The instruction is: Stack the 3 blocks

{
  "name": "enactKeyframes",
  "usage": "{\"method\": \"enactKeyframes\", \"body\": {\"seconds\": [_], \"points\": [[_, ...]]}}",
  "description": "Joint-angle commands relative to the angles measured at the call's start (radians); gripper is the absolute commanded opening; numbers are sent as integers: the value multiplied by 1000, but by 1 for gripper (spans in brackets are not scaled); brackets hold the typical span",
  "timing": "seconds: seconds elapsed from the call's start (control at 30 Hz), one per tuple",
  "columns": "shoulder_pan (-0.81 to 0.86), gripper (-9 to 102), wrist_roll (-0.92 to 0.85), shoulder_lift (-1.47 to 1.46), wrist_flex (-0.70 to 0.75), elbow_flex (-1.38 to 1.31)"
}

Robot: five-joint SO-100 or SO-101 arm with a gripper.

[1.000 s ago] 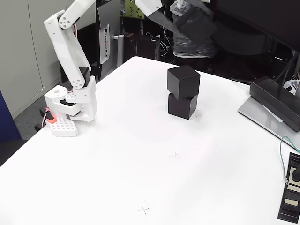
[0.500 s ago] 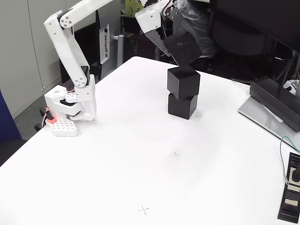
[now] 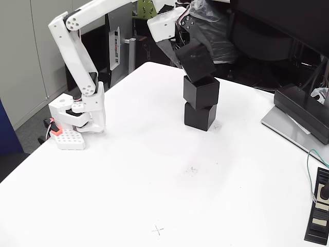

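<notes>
— Looking at the fixed view, what is the arm [image 3: 77,56] doing?

— Its white plastic links rise from a base at about nine o'clock on the table [image 3: 128,195], fold at an elbow near the top left, and reach across to twelve o'clock. The gripper [image 3: 191,51] there is clamped on a matte black cube, the held block [image 3: 195,62], fingers closed against its sides.

— How does that cube sit?

— Tilted, one corner down. Its lower edge is at the top face of the middle block [image 3: 201,91]; whether it touches or hangs just above, I cannot tell.

— And below that?

— The middle block rests on the bottom block [image 3: 199,116], turned a little so the edges do not line up. Both are the same dull black with softly rounded edges. The bottom one stands on the table, at roughly one o'clock from the centre.

— The surface?

— Smooth, white and flat, with faint pencilled crosses [image 3: 158,230] toward six o'clock.

— Anything else on it?

— At three o'clock a flat black device [image 3: 303,110] lies on a grey base, and at the five o'clock corner a small black panel [image 3: 318,213] with pale labels, a thin green cable [image 3: 309,167] running to it.
</notes>
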Motion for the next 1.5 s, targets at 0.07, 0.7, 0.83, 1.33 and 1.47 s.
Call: {"method": "enactKeyframes", "body": {"seconds": [0.07, 0.7, 0.83, 1.33, 1.47], "points": [[-2, -1, 11, 28, -3, -2], [2, 6, 9, 25, -8, 5], [3, 19, 9, 25, -5, 5], [3, 40, 5, 25, -9, 25], [3, 40, 8, 26, -9, 12]]}}
